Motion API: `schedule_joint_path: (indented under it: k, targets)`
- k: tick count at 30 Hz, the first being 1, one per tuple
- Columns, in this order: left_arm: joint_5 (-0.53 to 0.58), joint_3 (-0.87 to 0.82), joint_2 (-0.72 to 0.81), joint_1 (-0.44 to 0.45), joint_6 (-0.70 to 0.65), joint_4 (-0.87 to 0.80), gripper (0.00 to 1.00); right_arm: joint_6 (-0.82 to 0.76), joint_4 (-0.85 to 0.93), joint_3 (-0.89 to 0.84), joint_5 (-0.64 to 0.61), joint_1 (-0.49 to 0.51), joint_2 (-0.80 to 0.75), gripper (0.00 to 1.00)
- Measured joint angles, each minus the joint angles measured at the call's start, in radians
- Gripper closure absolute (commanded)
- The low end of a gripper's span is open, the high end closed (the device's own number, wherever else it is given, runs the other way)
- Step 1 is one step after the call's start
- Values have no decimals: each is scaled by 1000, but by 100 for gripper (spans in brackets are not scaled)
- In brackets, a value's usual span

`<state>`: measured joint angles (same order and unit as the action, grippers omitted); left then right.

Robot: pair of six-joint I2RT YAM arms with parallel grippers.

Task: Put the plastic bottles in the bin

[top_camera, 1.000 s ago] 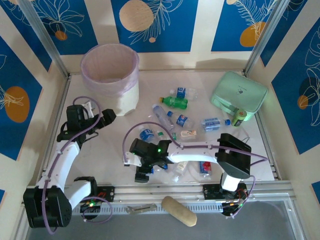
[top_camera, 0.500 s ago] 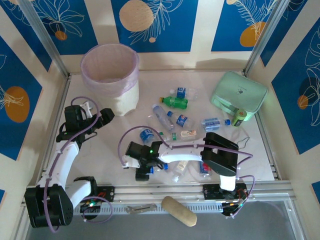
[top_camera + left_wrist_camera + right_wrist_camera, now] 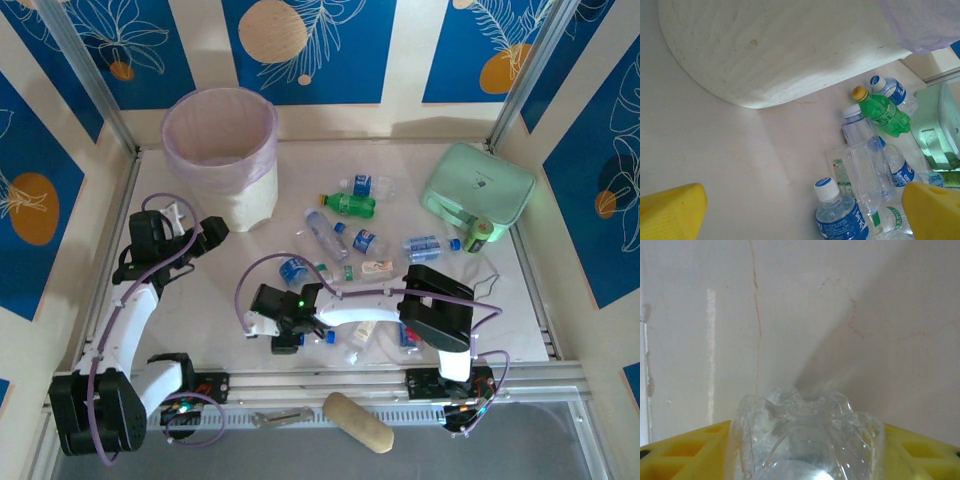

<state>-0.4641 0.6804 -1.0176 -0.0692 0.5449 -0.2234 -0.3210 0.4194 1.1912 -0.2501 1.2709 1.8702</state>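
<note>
1. The bin (image 3: 240, 170) stands at the far left of the tabletop (image 3: 200, 300). It is round and white, with a pale pink bag inside.
2. The bottles (image 3: 370, 242) lie loose in the middle of the tabletop, to the right of the bin and apart from it.
3. A green bottle (image 3: 350, 205) lies on its side at the far end of the heap.
4. The right pincer (image 3: 284, 340) reaches across to the left. It is down low at the near left side of the heap.
5. It grips a clear bottle (image 3: 805, 435). Its yellow fingers (image 3: 685, 450) press on both sides of the bottle. The bottle's bumpy bottom end points toward the wrist camera.
6. The left pincer (image 3: 212, 230) is wide open and holds nothing. It is close to the bin's wall, on the near left side.
7. In the left wrist view, the bin's white wall is right in front. The green bottle, a long clear one (image 3: 865, 160) and a blue-label one (image 3: 837, 215) lie off to the right.
8. A mint-green pouch (image 3: 478, 190) lies at the far right.
9. A tan lump (image 3: 357, 421) lies on the rail at the near edge.
</note>
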Motion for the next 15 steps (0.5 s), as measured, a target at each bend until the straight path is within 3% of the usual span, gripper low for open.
schedule_joint_path:
  k: [6,15]
  targets:
    - [0,0,14,-1,0,0,0,112,-18,10,116,-82,-48,39]
    - [-6,-20,109,42,74,68,0,481,-172,18,258,-383,-278,42]
